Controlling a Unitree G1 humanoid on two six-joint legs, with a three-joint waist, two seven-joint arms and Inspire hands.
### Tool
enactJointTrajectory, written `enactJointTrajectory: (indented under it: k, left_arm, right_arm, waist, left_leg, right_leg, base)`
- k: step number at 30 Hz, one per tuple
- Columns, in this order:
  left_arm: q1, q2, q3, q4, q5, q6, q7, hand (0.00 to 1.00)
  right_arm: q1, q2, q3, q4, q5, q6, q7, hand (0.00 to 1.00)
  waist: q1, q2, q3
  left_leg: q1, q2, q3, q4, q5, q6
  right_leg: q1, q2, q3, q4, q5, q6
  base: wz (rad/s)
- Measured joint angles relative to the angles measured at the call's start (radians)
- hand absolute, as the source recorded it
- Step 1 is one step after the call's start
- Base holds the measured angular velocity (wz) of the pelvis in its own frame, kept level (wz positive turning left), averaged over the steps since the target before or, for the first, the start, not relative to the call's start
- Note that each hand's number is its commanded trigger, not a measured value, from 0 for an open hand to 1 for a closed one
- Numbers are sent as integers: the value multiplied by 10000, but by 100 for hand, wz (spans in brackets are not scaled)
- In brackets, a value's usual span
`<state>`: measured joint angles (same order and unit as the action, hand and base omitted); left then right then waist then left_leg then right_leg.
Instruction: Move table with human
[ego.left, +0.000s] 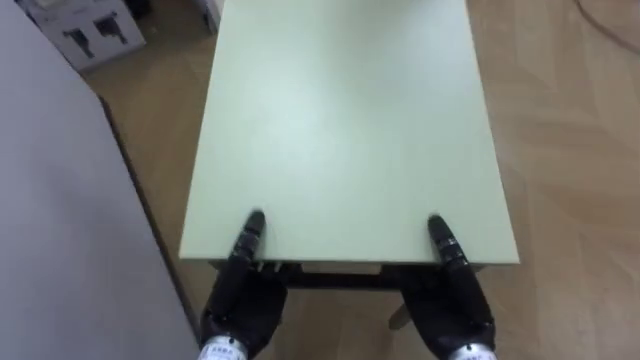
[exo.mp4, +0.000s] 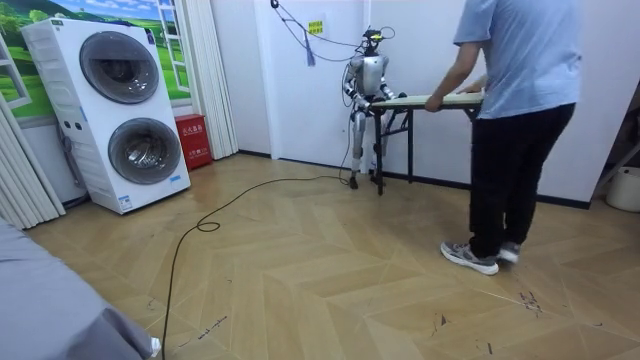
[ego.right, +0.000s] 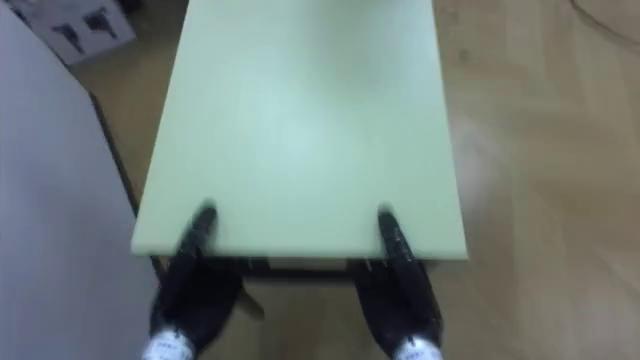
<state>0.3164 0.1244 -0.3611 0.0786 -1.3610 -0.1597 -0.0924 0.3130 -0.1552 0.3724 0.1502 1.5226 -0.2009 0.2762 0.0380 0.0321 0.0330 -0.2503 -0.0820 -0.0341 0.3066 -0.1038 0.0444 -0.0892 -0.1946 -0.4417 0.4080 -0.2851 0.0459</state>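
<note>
Hands first, left eye view: your left hand (ego.left: 240, 295) and right hand (ego.left: 455, 305) sit at the two near corners of the table (ego.left: 340, 120). Each has its thumb laid on the pale green top and the rest tucked below the edge, so each is clamped on that edge in a pinch, not a flat push. Spaced wide like that, they look set to stop the top twisting and to share the load evenly. The bare top runs straight away from you, with floor (ego.left: 570, 150) to its right and the wall (ego.left: 50, 200) close along its left, so margin on that side is thin. A box (ego.left: 95, 30) lies on the floor near the far left corner. Room view: you stand upright by the back wall at the table end on the room view's left, arms forward at waist height. A person (exo.mp4: 515, 90) leans over the opposite end with a hand on it, taking the other half of the carry. Can't tell there whether the table legs are off the floor. A washer and dryer (exo.mp4: 125, 115) stack stands well apart. Right eye view: same grip at both corners, table centred between your arms. My read: next move calls for matching the person's pace and minding the wall side.
</note>
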Motion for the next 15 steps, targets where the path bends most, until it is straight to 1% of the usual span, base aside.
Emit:
enactJointTrajectory:
  k: [1,2,3,4,5,6,7,9,11,12,14,15]
  left_arm:
    - [-1,29,29,-2,7,-17,1,100]
    - [3,68,39,-4,9,-24,1,100]
    - [-6,134,50,-11,9,-24,0,100]
    - [0,187,86,-34,8,-24,1,100]
    - [1,233,92,-51,7,-21,3,100]
    - [-14,269,111,-71,7,-20,42,100]
    - [-3,275,145,-71,6,-16,140,100]
    - [54,279,148,-70,-6,3,247,100]
    - [74,277,146,-70,-7,21,363,100]
    - [79,276,149,-68,-6,23,437,100]
    - [131,274,153,-64,-6,50,481,100]
    - [179,275,150,-63,-3,92,483,100]
  right_arm:
    - [22,12,40,1,7,7,-17,100]
    - [34,7,59,15,8,25,-18,100]
    - [38,17,64,39,24,66,-26,100]
    - [38,49,86,65,53,102,-36,100]
    - [38,76,107,66,78,119,-38,100]
    - [38,82,204,66,214,110,-42,100]
    - [36,46,292,67,284,113,-76,100]
    - [36,-23,366,67,358,138,-148,100]
    - [22,-32,371,88,423,195,-277,100]
    - [1,-28,382,125,425,210,-329,100]
    - [-25,-40,383,231,427,241,-333,100]
    - [-22,-101,380,273,427,265,-332,100]
  waist:
    - [-64,-57,-10]
    - [-68,-107,-19]
    - [-71,-177,-8]
    - [9,-267,-17]
    - [74,-313,-19]
    - [248,-414,-14]
    - [437,-459,-19]
    - [558,-468,-14]
    - [719,-475,-16]
    - [847,-471,-18]
    - [1026,-460,-19]
    - [1059,-418,-8]
  left_leg:
    - [2,-104,-202,-11,47,17]
    - [15,-155,-292,3,81,27]
    - [11,-184,-341,-14,107,43]
    - [4,-202,-346,-13,107,45]
    - [4,-194,-341,-12,108,47]
    - [4,-178,-330,-16,109,50]
    - [-3,-187,-329,-28,106,52]
    - [-6,-179,-332,-59,107,53]
    - [-7,-170,-377,-76,107,53]
    - [-7,-193,-467,-77,107,53]
    - [-2,-218,-667,-66,109,51]
    - [11,-198,-1014,-32,120,33]
  right_leg:
    - [207,84,115,-181,-40,42]
    - [289,138,275,-285,-59,53]
    - [462,266,492,-531,-60,58]
    - [597,356,598,-731,-52,60]
    - [696,407,680,-854,-49,58]
    - [764,485,806,-1051,-31,47]
    - [851,562,820,-1227,56,35]
    - [1047,676,830,-1527,178,29]
    - [1187,747,1050,-1699,191,24]
    - [1253,774,1164,-1769,190,25]
    - [1283,814,1096,-1654,190,25]
    - [1203,864,1084,-1323,185,28]
  base:
    - [77]
    - [80]
    - [59]
    - [55]
    - [43]
    - [35]
    - [28]
    - [39]
    - [40]
    - [28]
    - [34]
    - [56]
